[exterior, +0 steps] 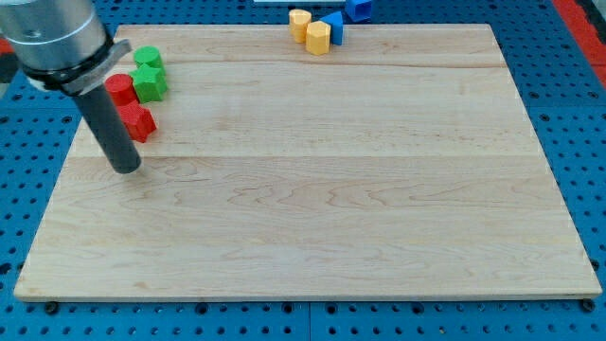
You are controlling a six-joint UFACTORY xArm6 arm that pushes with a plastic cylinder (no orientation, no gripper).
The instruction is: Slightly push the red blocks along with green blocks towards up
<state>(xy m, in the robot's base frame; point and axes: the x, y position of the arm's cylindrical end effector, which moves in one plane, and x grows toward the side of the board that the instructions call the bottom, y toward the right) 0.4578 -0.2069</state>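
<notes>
The tip (126, 169) is down on the table (312, 208) at the view's left, just below the red/green cluster and slightly to the left of it. The cluster sits near the table's top-left corner: a green block (147, 59) topmost, a second green block (151, 83) just under it, a red cylinder-ish block (119, 89) beside that on the left and partly hidden by the rod, and a second red block (139, 122) lowest, right next to the rod. All four look bunched, touching or nearly so. There's no hand on this arm, just the rod, so nothing to open or close. Step in hand, as I read it: lining up below the group before the shove; I can't tell if the tip touches the lower red one. The next move calls for a shift right so the tip sits squarely under the lower red block, then a short stroke toward the view's top, so the reds carry the greens. Keep it short: the greens are already near the top edge. Off-centre contact would likely fan the cluster out. Two yellow blocks (311, 30) and a blue block (333, 26) at the top edge are well apart; another blue block (358, 8) lies off the table.
</notes>
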